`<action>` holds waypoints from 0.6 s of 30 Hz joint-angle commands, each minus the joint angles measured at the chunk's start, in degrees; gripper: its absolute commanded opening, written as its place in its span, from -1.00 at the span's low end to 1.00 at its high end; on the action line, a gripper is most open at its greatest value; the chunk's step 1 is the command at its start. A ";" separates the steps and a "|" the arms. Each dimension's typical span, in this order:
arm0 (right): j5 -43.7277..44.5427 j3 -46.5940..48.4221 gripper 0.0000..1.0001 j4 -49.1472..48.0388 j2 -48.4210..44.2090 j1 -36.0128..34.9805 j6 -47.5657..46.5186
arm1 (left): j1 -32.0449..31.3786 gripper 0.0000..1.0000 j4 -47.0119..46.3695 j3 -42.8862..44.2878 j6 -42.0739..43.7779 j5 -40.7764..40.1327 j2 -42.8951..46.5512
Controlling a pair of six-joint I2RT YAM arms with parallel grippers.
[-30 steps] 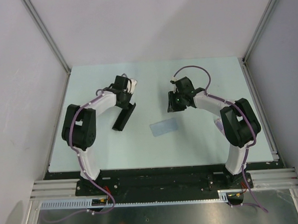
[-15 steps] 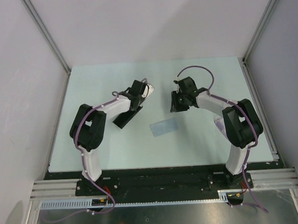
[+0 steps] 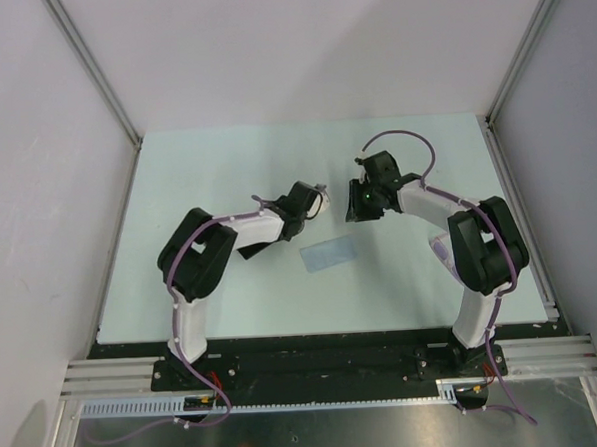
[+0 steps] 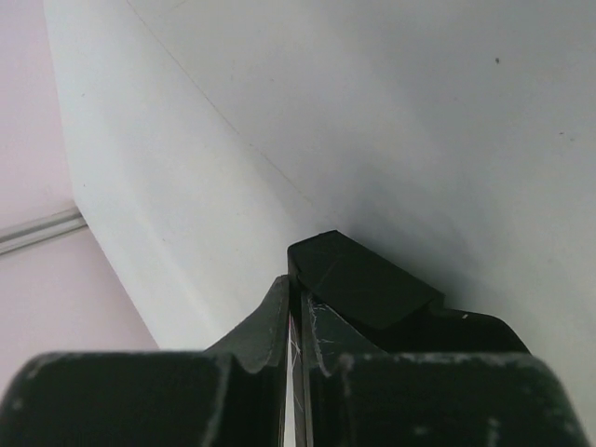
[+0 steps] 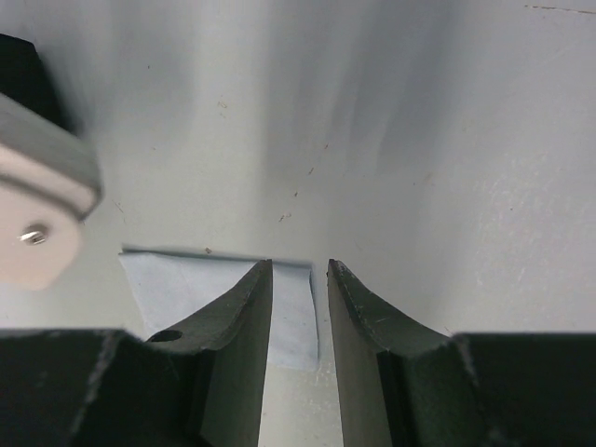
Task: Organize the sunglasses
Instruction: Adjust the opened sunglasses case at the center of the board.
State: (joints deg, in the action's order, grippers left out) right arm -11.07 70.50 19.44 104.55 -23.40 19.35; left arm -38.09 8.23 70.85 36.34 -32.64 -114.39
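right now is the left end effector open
No, the left end effector has its fingers pressed together, only a hairline between them.

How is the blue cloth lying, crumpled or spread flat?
Spread flat: the cloth shows as a smooth rectangle with straight edges in both views.

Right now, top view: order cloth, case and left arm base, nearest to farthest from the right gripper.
1. Cloth, just left, toward the near edge.
2. Case, farther left, partly hidden.
3. Left arm base, at the near-left edge.
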 commanded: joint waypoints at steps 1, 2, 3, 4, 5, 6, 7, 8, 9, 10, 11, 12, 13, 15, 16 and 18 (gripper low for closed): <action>-0.88 -0.19 -0.30 -0.11 -2.78 0.54 0.16 | -0.76 -0.79 -7.42 -1.85 1.90 -7.51 -2.68; -0.71 -0.19 -0.30 -0.11 -2.86 0.63 0.24 | -0.94 -0.79 -8.57 -2.46 2.16 -8.48 -2.86; -0.79 -0.19 -0.30 -0.11 -2.95 0.72 0.25 | -1.20 -0.79 -11.36 -4.30 3.73 -9.27 -2.86; -0.79 -0.27 -0.30 -0.19 -2.86 0.81 0.25 | -1.46 -0.78 -14.70 -5.19 4.78 -9.98 -2.60; -0.71 -0.27 -0.29 -0.11 -2.95 0.90 0.25 | -1.64 -0.70 -15.86 -5.72 5.32 -10.77 -2.33; -0.71 -0.36 -0.30 -0.11 -2.86 0.98 0.42 | -1.73 -0.64 -16.48 -6.42 5.32 -10.60 -2.07; -0.71 -0.36 -0.30 -0.11 -3.04 1.16 0.42 | -1.73 -0.54 -16.58 -6.51 5.32 -9.99 -1.37; -0.71 -0.36 -0.29 0.07 -3.04 1.16 0.51 | -1.73 -0.37 -16.58 -6.77 5.15 -9.20 -1.10; -0.79 -0.36 -0.29 0.07 -3.04 1.25 0.60 | -1.73 -0.32 -16.49 -6.95 4.80 -9.11 -0.84; -0.71 -0.36 -0.28 0.07 -3.13 1.34 0.60 | -1.73 -0.27 -16.49 -7.13 4.62 -9.02 -0.40; -0.71 -0.36 -0.28 0.24 -3.21 1.42 0.77 | -1.73 -0.16 -16.49 -7.22 4.27 -9.02 -0.22; -0.62 -0.45 -0.28 0.25 -3.30 1.51 0.95 | -1.73 -0.13 -16.40 -7.04 3.49 -8.93 0.04; -0.62 -0.45 -0.26 0.33 -3.39 1.60 1.04 | -1.73 -0.09 -16.40 -7.04 3.04 -9.02 0.30; -0.71 -0.45 -0.24 0.33 -3.74 1.78 1.21 | -1.64 0.03 -16.05 -6.43 1.82 -9.28 1.36; -0.62 -0.45 -0.23 0.33 -4.00 1.78 1.21 | -1.64 0.05 -15.88 -6.16 1.37 -9.37 1.88; -0.53 -0.45 -0.20 0.42 -4.44 1.86 1.30 | -1.47 0.16 -13.52 -4.42 -0.99 -8.76 3.47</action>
State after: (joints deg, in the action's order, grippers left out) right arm -11.42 70.15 19.62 103.83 -21.89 19.90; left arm -39.75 -5.91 63.86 38.94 -41.25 -115.92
